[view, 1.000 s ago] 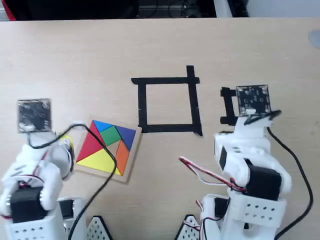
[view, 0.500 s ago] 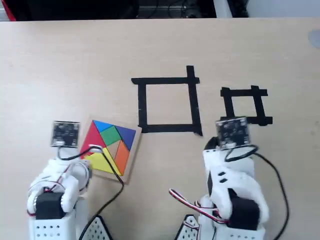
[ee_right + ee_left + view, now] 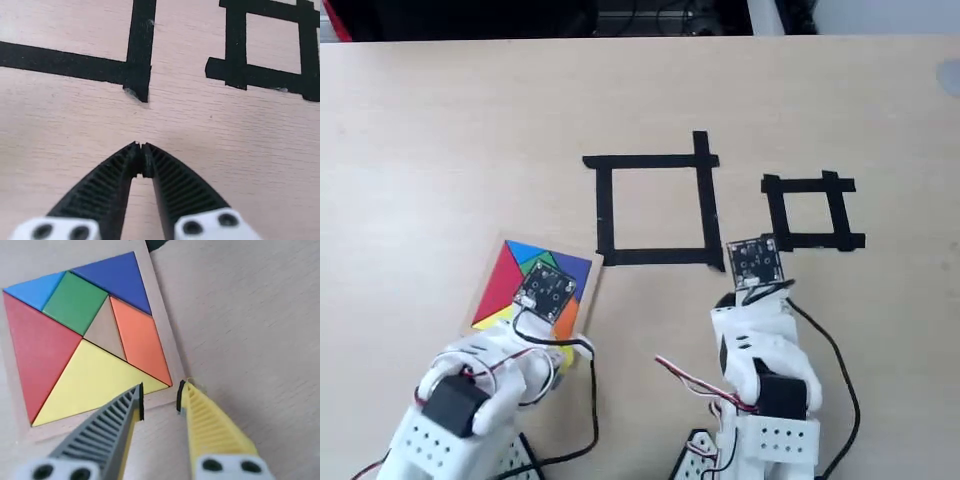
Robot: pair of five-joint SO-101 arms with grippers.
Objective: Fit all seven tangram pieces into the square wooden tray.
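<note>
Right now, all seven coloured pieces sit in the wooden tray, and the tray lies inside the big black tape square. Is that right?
Not quite. All seven pieces do sit in the wooden tray, but the tray lies outside the big black tape square, on the table beside one of its corners. The high view shows this.

A large tape square [image 3: 605,210] and a small tape square [image 3: 778,212] are stuck on the wooden table [image 3: 440,120]; the square wooden tray [image 3: 165,335] is laid nearby.
</note>
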